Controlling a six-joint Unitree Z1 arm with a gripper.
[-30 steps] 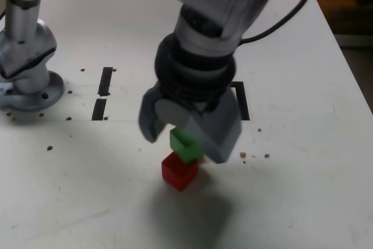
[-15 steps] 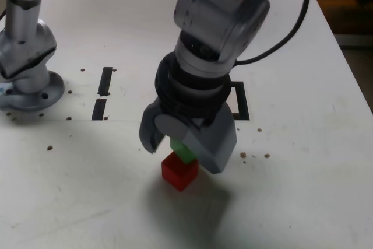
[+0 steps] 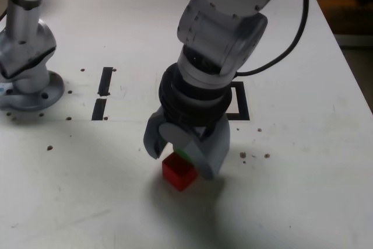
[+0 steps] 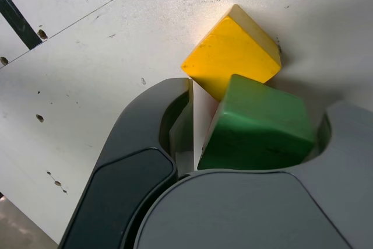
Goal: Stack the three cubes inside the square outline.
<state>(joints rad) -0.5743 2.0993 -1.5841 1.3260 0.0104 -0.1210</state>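
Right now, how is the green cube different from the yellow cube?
The green cube sits between the pincer's jaws; the yellow cube lies outside them on the table. In the wrist view the green one looks tilted, while the yellow one lies flat. They differ in colour. Both are small plain blocks that look alike in size.

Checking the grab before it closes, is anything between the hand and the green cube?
Nothing visible. In the wrist view the green cube sits inside the hand, one side against a jaw, a gap to the other. The yellow cube lies just beyond it.
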